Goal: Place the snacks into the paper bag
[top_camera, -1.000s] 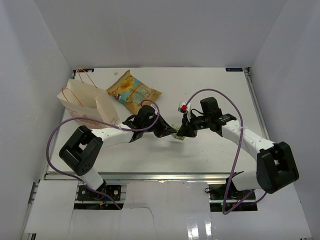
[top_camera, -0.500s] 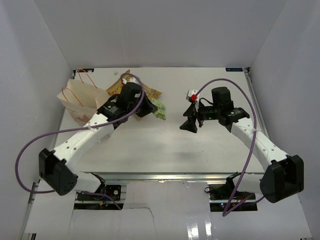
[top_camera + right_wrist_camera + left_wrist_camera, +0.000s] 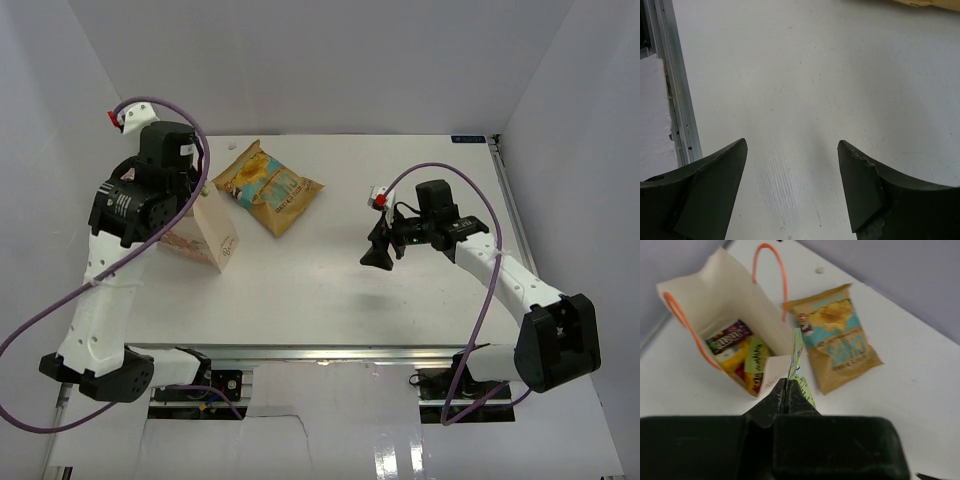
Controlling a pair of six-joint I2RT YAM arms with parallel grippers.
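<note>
The paper bag [image 3: 715, 287] stands open with orange cord handles; a brown packet [image 3: 729, 336], a green sachet [image 3: 756, 356] and yellow snacks lie inside it. My left gripper [image 3: 786, 382] is shut on another green sachet [image 3: 796, 351], which hangs edge-on above the bag's rim nearest the chip bag. The yellow-and-teal chip bag [image 3: 268, 187] lies flat on the table just right of the paper bag [image 3: 215, 235]. My right gripper [image 3: 378, 255] hovers open over bare table at centre right, nothing between its fingers [image 3: 715, 175].
White walls close in the table on three sides. A metal rail [image 3: 675, 100] runs along the table edge in the right wrist view. The left arm's purple cable [image 3: 60, 310] loops out beyond the table's left side.
The left arm has swung from the table's middle up and left with the green sachet, to above the paper bag. The right gripper has opened, letting go of the sachet, and drawn back slightly.
</note>
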